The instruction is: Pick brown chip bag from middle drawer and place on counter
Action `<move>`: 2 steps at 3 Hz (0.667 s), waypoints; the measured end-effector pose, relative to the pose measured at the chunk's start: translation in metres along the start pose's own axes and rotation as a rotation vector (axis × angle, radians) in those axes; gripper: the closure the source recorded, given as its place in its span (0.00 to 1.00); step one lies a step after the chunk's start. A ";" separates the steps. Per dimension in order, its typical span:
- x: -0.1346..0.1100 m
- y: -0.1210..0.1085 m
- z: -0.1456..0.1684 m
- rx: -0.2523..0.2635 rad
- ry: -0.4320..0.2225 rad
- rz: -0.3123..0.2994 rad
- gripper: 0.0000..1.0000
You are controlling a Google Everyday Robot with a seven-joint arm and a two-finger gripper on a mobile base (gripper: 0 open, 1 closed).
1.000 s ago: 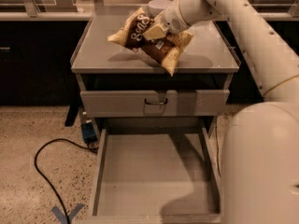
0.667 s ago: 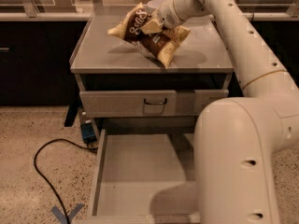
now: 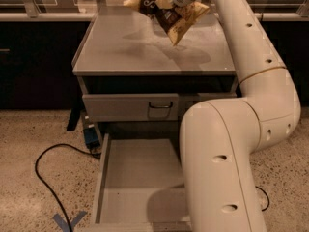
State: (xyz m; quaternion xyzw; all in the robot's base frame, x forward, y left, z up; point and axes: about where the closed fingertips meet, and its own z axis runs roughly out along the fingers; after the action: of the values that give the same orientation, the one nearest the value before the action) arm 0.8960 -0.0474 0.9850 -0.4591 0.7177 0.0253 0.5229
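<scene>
The brown chip bag (image 3: 170, 14) hangs tilted in the air above the back of the counter (image 3: 120, 52), casting a shadow on it. My gripper (image 3: 166, 0) is at the top edge of the camera view, shut on the bag's upper part; the bag covers most of its fingers. The middle drawer (image 3: 140, 178) is pulled out below, its flat grey floor bare. My white arm (image 3: 227, 153) rises along the right side and covers the drawer's right wall.
A closed grey drawer front with a small dark handle (image 3: 116, 108) sits just under the counter. A black cable (image 3: 43, 178), a small blue object (image 3: 90, 135) and a blue tape mark (image 3: 70, 221) lie on the speckled floor at left. A pale ledge (image 3: 48, 16) runs behind.
The gripper has carried the bag up and farther back over the counter. The arm has swung so that its lower links now fill the right side of the view.
</scene>
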 end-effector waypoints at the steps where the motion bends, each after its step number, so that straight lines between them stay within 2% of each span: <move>1: 0.029 -0.002 0.008 0.003 0.072 0.114 1.00; 2: 0.074 0.031 0.024 -0.117 0.140 0.273 1.00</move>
State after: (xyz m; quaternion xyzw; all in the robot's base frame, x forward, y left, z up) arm 0.8898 -0.0640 0.9031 -0.3875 0.8055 0.1057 0.4356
